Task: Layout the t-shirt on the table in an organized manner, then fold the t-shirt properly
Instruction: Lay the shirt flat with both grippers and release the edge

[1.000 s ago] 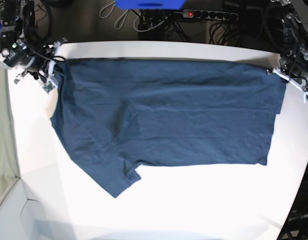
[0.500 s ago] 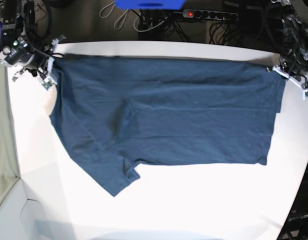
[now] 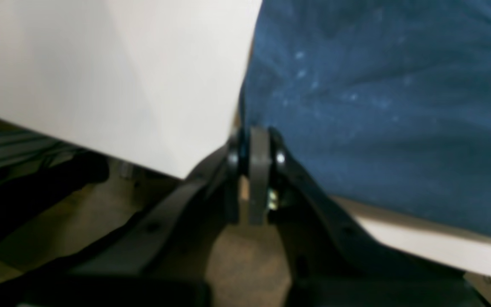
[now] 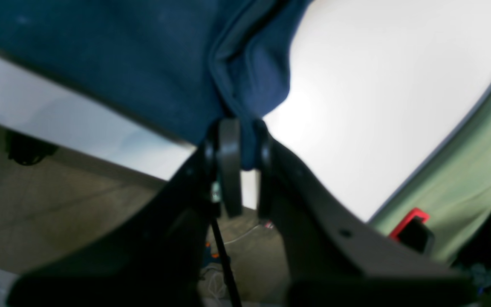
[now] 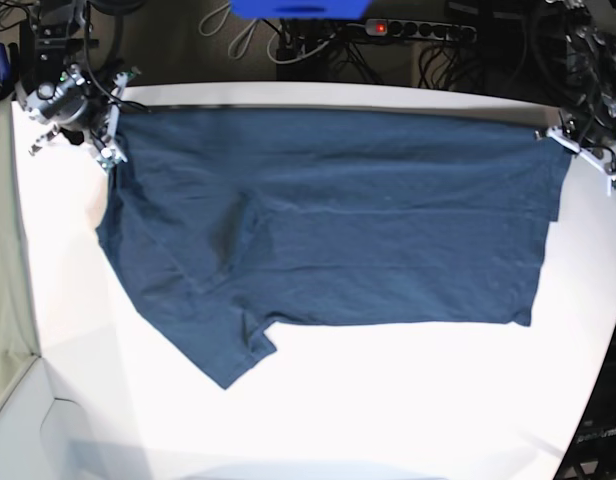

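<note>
Right end effector (image 5: 110, 140): sitting at the far left corner of the bench in the base view; jaws closed and pinching a bunched fold of the t-shirt's edge, as the right wrist view is showing (image 4: 239, 147).
T-shirt (image 5: 338, 220): dark navy cloth lying spread across the far half of the bench, stretching from the far left corner to the far right corner; far edge running nearly straight between the two end effectors; one sleeve (image 5: 223, 345) pointing toward the near left; light creases crossing the middle; fabric also showing in the left wrist view (image 3: 377, 106) and the right wrist view (image 4: 122, 55).
Bench (image 5: 388, 410): white matte top with a curved edge, lying bare along the near side and at both ends of the cloth.
Power strip (image 5: 418, 30): lying on the floor beyond the far edge, a red light glowing on it.
Left end effector (image 5: 578, 150): sitting at the far right corner of the bench; jaws closed and gripping the t-shirt's corner right at the bench edge, as the left wrist view is showing (image 3: 256, 149).
</note>
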